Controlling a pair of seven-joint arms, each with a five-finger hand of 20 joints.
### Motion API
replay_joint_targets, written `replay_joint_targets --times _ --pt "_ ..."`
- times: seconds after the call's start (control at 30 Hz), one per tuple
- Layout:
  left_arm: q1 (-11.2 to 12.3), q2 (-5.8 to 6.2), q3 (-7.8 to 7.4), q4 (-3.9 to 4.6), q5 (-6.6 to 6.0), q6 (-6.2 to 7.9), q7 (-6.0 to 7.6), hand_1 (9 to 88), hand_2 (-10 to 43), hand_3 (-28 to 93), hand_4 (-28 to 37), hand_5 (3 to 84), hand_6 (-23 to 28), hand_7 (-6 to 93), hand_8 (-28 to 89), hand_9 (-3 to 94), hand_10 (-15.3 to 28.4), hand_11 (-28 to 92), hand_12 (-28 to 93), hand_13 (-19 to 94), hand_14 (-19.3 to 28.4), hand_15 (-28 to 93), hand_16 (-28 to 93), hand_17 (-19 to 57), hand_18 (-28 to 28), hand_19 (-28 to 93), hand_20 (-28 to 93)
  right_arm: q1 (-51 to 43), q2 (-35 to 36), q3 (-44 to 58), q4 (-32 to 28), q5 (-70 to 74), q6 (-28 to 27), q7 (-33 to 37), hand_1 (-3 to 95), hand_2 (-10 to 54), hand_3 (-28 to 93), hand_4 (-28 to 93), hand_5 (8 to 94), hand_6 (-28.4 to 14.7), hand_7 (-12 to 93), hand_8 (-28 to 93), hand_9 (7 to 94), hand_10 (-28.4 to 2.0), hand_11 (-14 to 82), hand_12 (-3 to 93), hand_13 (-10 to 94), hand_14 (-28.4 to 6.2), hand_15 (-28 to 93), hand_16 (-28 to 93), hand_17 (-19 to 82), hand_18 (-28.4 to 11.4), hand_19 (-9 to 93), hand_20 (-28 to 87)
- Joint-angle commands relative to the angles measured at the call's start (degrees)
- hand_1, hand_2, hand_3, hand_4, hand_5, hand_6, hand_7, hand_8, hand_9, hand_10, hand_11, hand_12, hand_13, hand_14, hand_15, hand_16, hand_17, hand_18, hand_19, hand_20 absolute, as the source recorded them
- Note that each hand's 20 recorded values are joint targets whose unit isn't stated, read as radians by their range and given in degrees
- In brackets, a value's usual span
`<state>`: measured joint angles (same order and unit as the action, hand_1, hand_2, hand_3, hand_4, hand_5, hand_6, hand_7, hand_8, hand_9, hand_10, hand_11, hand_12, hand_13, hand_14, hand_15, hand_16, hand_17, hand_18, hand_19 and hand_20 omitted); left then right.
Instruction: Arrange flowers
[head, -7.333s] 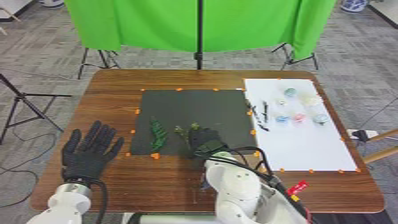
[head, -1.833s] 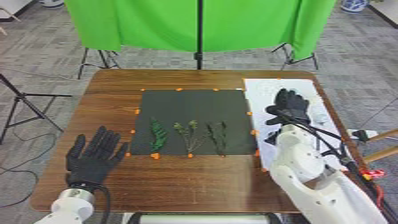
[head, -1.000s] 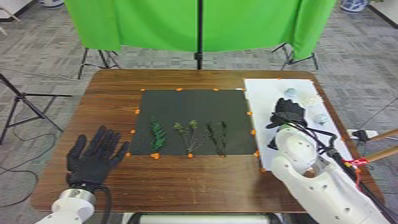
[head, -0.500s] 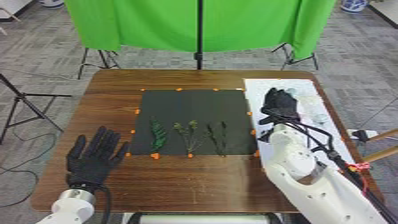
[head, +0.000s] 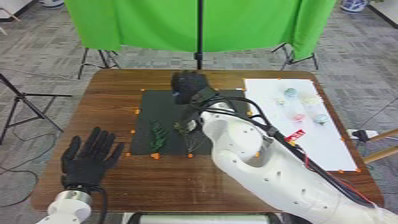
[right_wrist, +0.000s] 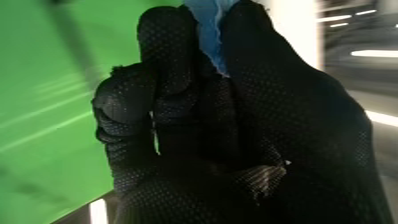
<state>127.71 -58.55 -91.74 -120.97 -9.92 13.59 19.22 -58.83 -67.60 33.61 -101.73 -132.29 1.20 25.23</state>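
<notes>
You have a blue flower pinched at the fingertips of your right hand, which is over the far edge of the dark mat. Your left hand has its fingers spread slightly, to the left of the mat. A leafy green sprig and a thinner sprig lie on the mat, and you see a pink flower on the white sheet at right

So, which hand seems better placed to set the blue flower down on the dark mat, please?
The right hand, I'd judge: it pinches the blue flower by the far edge of the dark mat; the left hand is empty.
</notes>
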Motion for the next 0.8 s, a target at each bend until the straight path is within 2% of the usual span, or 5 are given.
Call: replay_joint_targets --times 0.03,0.1,0.37,0.7,0.8 --pt "-0.5 1.34 -0.43 0.48 -0.93 2.55 1.62 28.4 13.9 74 -28.3 44.5 7.0 21.2 -11 39.7 15.0 29 14 31 14.9 44 -6 -5.2 15.0 39 18 5.4 -7.1 -9.6 4.7 2.5 -4.5 -1.0 66.6 -9.5 68 -25 71.8 -1.6 32 15 80.2 -11.8 13.9 46.2 69 -5.8 46 45 42 -19.9 87 37" --pt "-1.6 1.41 -0.18 1.01 -1.7 2.94 2.52 28.4 13.9 74 -28.3 43.7 7.0 21.2 -11 39.7 15.0 29 14 31 14.9 44 -6 -5.2 15.1 39 18 6.0 -9.1 -10.5 7.0 2.1 -5.5 -0.2 66.5 -9.5 68 -25 71.7 -1.5 33 15 80.2 -11.7 13.9 46.1 69 -5.8 46 45 42 -20.0 87 37" --pt "-1.2 3.51 0.22 -0.11 -1.95 3.55 4.75 28.1 13.9 74 -28.3 43.2 7.2 21.3 -11 39.1 14.9 29 14 30 14.8 44 -6 -5.3 15.0 39 18 8.8 -12.7 -15.0 12.9 2.8 -4.5 2.8 66.2 -9.5 68 -25 70.4 -1.8 32 15 78.9 -12.2 13.6 45.9 68 -6.1 46 45 42 -20.4 86 38" --pt "-0.6 3.61 0.43 -0.29 -2.01 2.93 4.9 28.0 13.9 74 -28.3 42.5 7.4 21.7 -11 37.0 14.7 30 14 28 14.6 45 -6 -5.4 15.0 39 18 7.2 -12.7 -15.3 15.4 -4.5 -5.1 1.4 64.9 -9.5 68 -26 68.5 -2.7 31 13 77.2 -12.6 13.5 44.9 66 -6.6 46 44 40 -21.7 86 38" --pt "-1.2 3.69 0.45 -0.13 -1.74 3.25 4.07 28.1 14.0 74 -28.3 42.4 7.3 21.8 -12 37.0 14.8 30 14 28 14.6 45 -6 -5.4 14.9 39 18 5.9 -13.2 -14.5 15.7 -6.2 -6.4 2.0 64.5 -9.5 68 -26 68.2 -2.8 31 13 76.6 -12.9 13.7 44.4 66 -6.9 47 44 40 -22.0 86 38"
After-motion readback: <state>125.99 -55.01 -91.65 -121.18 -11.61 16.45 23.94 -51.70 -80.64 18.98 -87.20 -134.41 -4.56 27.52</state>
